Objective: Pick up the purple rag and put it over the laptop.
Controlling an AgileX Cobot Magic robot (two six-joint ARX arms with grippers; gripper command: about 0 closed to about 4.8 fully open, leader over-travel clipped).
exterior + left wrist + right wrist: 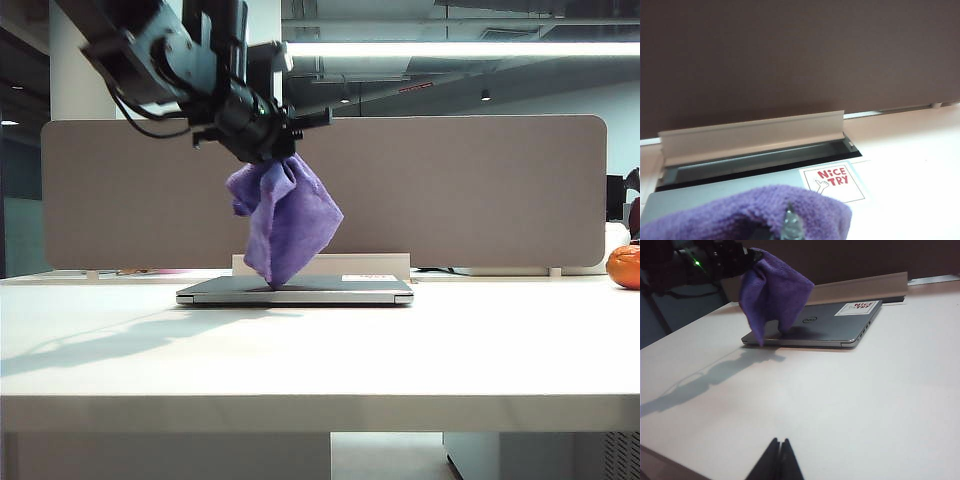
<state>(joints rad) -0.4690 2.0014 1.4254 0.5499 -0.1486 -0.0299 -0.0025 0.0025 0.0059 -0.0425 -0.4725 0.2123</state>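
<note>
Left hand (268, 148) clamped on purple rag (285, 218), laptop (330, 290) directly beneath, right hand (778, 452) pressed together low over the bench (320, 350)

My left gripper (268, 150), upper left of exterior frame, clamps purple rag (285, 222); rag hangs above laptop (330, 291), lowest tip touching lid. Laptop at frame centre on table (320, 360), white bar (330, 265) directly behind. My right gripper (779, 460), closed, low over near table.

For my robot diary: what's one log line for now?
left gripper: shut on fuzzy purple rag, above closed silver-grey laptop | right gripper: shut, low over table
</note>
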